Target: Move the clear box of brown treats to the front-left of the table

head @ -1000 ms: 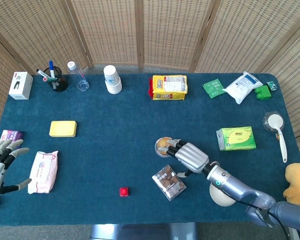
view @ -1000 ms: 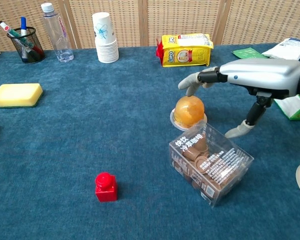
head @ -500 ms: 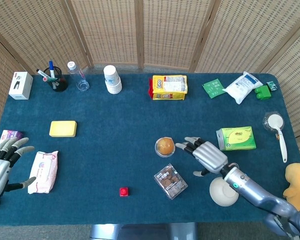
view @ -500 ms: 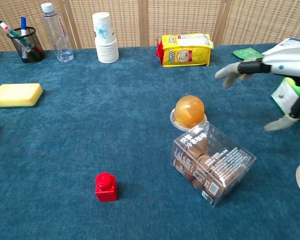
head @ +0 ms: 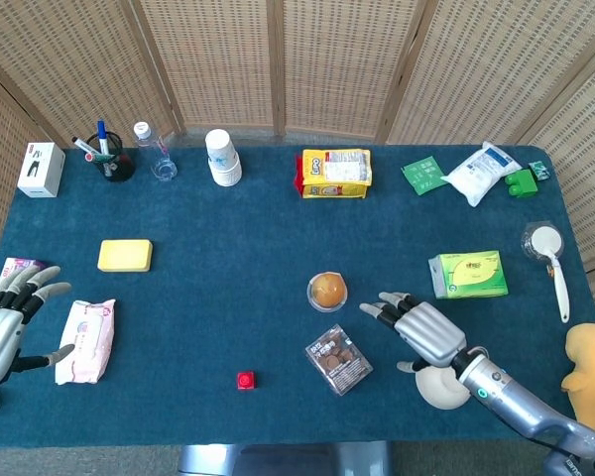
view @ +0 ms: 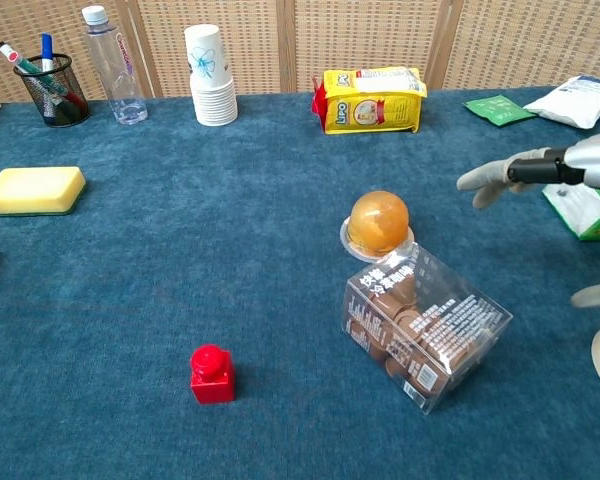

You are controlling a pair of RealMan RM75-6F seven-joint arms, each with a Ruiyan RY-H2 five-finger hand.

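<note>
Right hand empty, fingers spread, just right of the clear plastic box of brown treats on the blue tabletop. Better to close across the box's flat sides, avoiding the round orange-capped cup just beyond it. Left hand also released, beside a pink tissue pack; small red block along the leftward path.

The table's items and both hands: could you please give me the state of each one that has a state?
Clear box of brown treats: closed, lying free.
Right hand: open, beside the box, holding nothing.
Left hand: open, empty.
Water bottle: upright, capped.
Paper cups: stacked upside down.
Pen holder: upright, holding markers.
</note>
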